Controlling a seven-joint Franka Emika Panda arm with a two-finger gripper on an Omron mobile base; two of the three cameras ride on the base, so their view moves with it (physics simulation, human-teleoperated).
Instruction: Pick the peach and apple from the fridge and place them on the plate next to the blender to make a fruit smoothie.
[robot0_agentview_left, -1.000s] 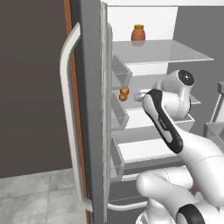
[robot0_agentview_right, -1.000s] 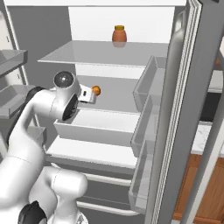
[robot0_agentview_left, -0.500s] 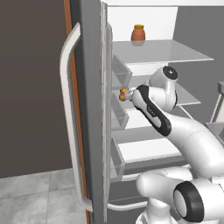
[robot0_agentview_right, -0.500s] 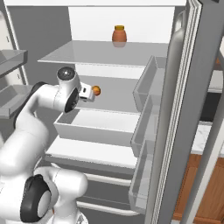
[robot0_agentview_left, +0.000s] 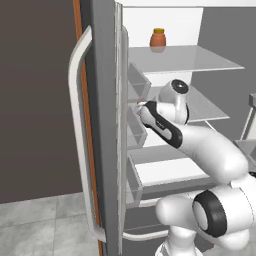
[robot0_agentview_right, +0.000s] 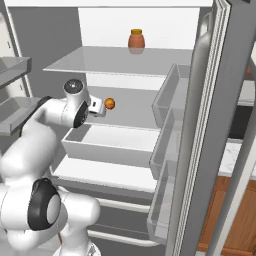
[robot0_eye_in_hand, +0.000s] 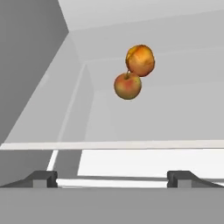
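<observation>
Hand (robot0_eye_in_hand: 112, 177) now nearer fridge (robot0_agentview_right: 150, 60) shelf, peach (robot0_eye_in_hand: 140, 60) partly behind apple (robot0_eye_in_hand: 127, 85)

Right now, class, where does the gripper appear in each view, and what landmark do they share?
Left base view: the gripper sits at centre, beside the fridge door edge.
Right base view: left of centre, slightly above mid height.
Hand view: two dark tips at the bottom, standing apart.
Shared landmark: the grey middle shelf ahead of it.
</observation>
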